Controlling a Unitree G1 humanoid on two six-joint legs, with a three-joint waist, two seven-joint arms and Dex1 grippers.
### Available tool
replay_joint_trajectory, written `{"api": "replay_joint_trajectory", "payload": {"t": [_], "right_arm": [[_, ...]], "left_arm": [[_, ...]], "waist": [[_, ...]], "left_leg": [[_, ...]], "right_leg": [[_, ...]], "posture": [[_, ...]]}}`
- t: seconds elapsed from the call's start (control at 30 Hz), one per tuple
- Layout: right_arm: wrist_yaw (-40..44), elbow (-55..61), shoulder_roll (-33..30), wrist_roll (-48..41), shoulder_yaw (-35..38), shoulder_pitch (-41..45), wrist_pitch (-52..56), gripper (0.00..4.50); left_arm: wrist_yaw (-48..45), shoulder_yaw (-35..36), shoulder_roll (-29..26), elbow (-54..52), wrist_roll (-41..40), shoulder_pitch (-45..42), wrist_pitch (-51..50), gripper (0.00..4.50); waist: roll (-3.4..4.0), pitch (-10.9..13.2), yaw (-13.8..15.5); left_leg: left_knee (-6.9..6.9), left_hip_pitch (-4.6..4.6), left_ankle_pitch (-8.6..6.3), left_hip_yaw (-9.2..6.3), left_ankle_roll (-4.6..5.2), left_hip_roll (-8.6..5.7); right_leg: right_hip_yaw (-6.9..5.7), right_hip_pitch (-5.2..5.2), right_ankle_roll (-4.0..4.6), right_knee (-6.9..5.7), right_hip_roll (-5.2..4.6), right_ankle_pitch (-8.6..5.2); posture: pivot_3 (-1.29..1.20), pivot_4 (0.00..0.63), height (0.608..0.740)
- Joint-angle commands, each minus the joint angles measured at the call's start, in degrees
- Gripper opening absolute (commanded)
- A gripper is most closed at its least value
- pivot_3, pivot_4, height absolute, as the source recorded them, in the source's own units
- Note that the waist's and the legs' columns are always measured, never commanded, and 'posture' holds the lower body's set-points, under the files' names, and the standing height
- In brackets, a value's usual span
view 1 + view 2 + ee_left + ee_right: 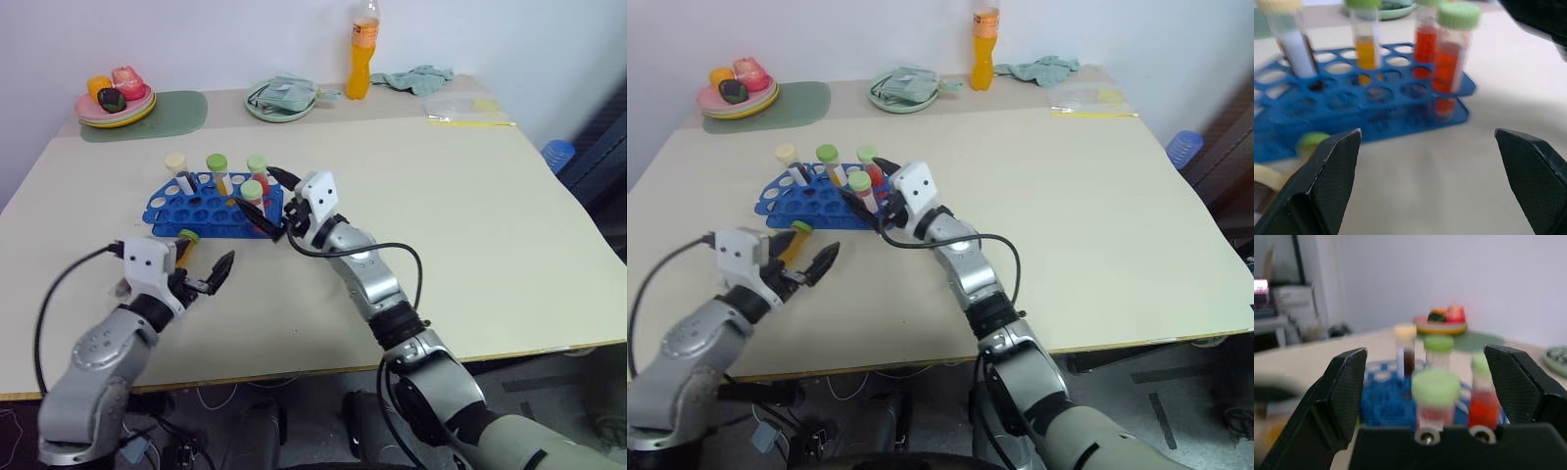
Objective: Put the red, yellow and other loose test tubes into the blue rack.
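The blue rack (201, 211) lies left of the table's middle. Standing in it are a cream-capped tube (176, 166), a green-capped yellow tube (217, 168) and two green-capped red tubes (258, 168). The nearer red tube (252, 193) stands at the rack's right end, between the spread fingers of my right gripper (267, 197), which is open and apart from it. One loose green-capped tube with orange-yellow content (799, 240) lies on the table in front of the rack. My left gripper (206, 257) hovers open just by it, holding nothing.
At the back left a green mat (171, 110) carries a plate of toy fruit (116, 103). A plate with a cloth (281, 98), an orange bottle (362, 54), a crumpled cloth (416, 76) and a clear bag (460, 108) line the far edge.
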State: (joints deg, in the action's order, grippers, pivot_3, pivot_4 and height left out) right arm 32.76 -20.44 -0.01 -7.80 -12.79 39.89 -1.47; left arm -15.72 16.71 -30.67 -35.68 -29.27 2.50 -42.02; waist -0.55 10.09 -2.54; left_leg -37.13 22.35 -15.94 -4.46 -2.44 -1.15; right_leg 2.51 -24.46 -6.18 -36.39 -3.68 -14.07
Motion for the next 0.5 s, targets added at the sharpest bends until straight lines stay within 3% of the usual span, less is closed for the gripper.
{"api": "replay_joint_trajectory", "payload": {"t": [0.03, 0.13, 0.2, 0.33, 0.5], "right_arm": [[9.91, 13.56, -8.89, -2.50, -1.58, -2.26, 10.19, 4.20], [14.99, 20.03, -15.59, -3.34, -3.12, -3.84, 17.02, 4.20], [19.66, 23.89, -19.85, -3.90, -4.59, -5.46, 18.93, 4.20], [24.06, 28.12, -23.71, -4.30, -6.30, -7.95, 20.60, 4.20], [24.36, 29.36, -23.72, -3.75, -6.98, -9.05, 20.62, 4.20]], "left_arm": [[1.04, 4.63, -12.19, 0.09, -1.26, -6.48, -18.70, 4.50], [-3.17, 2.91, -20.75, 7.16, -7.09, -18.32, -40.06, 4.50], [-5.41, -1.63, -25.03, 14.26, -8.46, -27.78, -48.48, 4.50], [-6.99, -10.71, -27.51, 25.55, -10.50, -40.08, -50.48, 4.50], [-8.84, -23.15, -28.71, 33.55, -8.58, -49.72, -50.48, 4.50]], "waist": [[0.00, 0.01, 0.18], [-0.02, 0.02, -0.03], [0.00, 0.04, -0.25], [-0.01, 0.04, -0.69], [-0.04, 0.06, -0.62]], "left_leg": [[-0.02, 0.01, 0.00, -0.06, 0.00, 0.00], [-0.04, -0.01, 0.01, -0.07, 0.01, -0.01], [0.00, -0.05, 0.01, 0.01, 0.01, 0.00], [0.02, -0.06, 0.01, 0.01, 0.01, 0.03], [0.01, -0.02, 0.04, 0.00, -0.06, 0.01]], "right_leg": [[-0.05, 0.00, 0.00, -0.02, 0.04, -0.01], [-0.15, 0.07, -0.01, -0.02, 0.08, -0.02], [-0.15, 0.10, -0.01, -0.03, 0.10, -0.03], [-0.13, 0.08, -0.02, 0.00, 0.14, -0.05], [-0.04, 0.01, -0.02, 0.00, 0.10, -0.05]], "posture": [[0.00, 0.150, 0.740], [0.00, 0.150, 0.740], [0.00, 0.150, 0.740], [0.00, 0.150, 0.740], [0.00, 0.150, 0.740]]}}
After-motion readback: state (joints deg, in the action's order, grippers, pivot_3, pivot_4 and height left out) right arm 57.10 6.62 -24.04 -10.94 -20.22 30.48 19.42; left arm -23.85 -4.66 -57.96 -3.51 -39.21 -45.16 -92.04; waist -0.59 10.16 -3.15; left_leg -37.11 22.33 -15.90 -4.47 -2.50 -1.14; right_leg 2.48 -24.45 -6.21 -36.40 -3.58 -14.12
